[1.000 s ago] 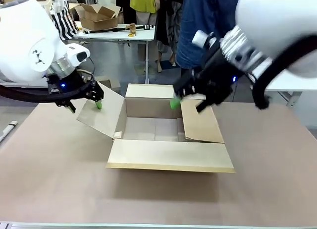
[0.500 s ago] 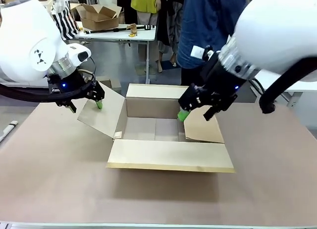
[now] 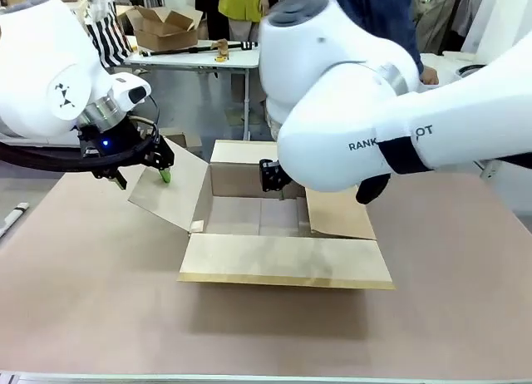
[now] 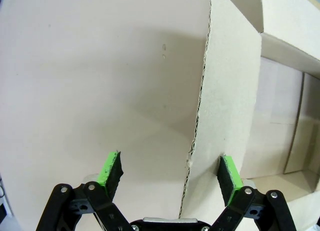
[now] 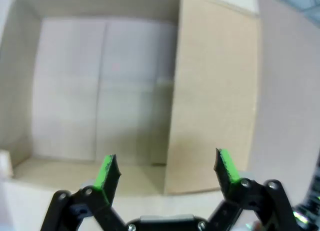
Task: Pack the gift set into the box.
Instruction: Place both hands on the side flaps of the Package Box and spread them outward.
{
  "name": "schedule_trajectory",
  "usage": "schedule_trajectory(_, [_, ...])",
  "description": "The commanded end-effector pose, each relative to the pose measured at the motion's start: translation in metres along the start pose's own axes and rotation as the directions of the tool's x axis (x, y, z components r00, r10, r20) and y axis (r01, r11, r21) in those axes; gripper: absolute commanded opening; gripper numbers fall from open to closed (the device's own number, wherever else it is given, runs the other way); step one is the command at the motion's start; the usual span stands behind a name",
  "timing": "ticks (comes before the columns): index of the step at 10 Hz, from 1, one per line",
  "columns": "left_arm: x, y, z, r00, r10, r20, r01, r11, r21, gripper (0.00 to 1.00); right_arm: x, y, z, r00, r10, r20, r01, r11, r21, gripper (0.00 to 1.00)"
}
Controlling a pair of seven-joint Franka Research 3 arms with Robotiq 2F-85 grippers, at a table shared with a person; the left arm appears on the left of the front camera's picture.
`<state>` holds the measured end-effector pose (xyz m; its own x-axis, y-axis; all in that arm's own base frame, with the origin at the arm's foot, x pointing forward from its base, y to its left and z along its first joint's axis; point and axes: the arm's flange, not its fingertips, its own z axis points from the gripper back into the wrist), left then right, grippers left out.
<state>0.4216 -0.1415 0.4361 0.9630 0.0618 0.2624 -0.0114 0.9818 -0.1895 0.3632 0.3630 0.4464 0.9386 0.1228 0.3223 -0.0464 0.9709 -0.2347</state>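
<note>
At table (image 3: 91, 309) centre, box (image 3: 283, 261) sits open, floor bare. My left gripper (image 4: 170, 177) spread, straddling left flap (image 4: 227, 91) edge; right gripper (image 5: 165, 173) spread above cavity. I'd pin flaps wide, leaving opening free for packing.

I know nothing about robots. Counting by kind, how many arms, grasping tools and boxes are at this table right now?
White robot arms: 2 (left arm, right arm)
Black two-finger tools with green pads: 2 (left tool, right tool, both open)
Large brown corrugated cardboard box, flaps open: 1
Total: 5
</note>
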Motion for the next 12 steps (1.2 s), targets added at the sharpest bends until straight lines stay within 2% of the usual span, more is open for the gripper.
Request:
schedule_trajectory(1, [0.0,0.0,0.002,1.0,0.012,0.0,-0.012,1.0,0.018,1.0,0.02,0.043,-0.015,0.998,-0.017,-0.058,0.009,0.992,-0.126,1.0])
schedule_trajectory(2, [0.0,0.0,0.002,1.0,0.012,0.0,-0.012,1.0,0.018,1.0,0.023,0.049,-0.029,0.997,-0.005,-0.082,-0.006,0.992,-0.128,1.0])
schedule_trajectory(4, [0.0,0.0,0.002,1.0,0.012,0.0,-0.012,1.0,0.018,1.0,0.025,0.053,-0.059,0.998,-0.015,-0.066,0.007,0.992,-0.123,1.0])
schedule_trajectory(6, [0.0,0.0,0.002,1.0,0.012,0.0,-0.012,1.0,0.018,1.0,0.027,0.048,-0.08,0.997,0.019,-0.075,-0.034,0.979,-0.199,1.0])
schedule_trajectory(10, [0.0,0.0,0.002,1.0,0.012,0.0,-0.012,1.0,0.018,1.0,0.028,0.036,-0.089,0.999,-0.001,-0.042,-0.011,0.961,-0.278,1.0])
schedule_trajectory(12, [0.0,0.0,0.002,1.0,0.012,0.0,-0.012,1.0,0.018,1.0,0.03,0.028,-0.09,1.0,0.005,0.0,-0.005,0.94,-0.34,1.0])
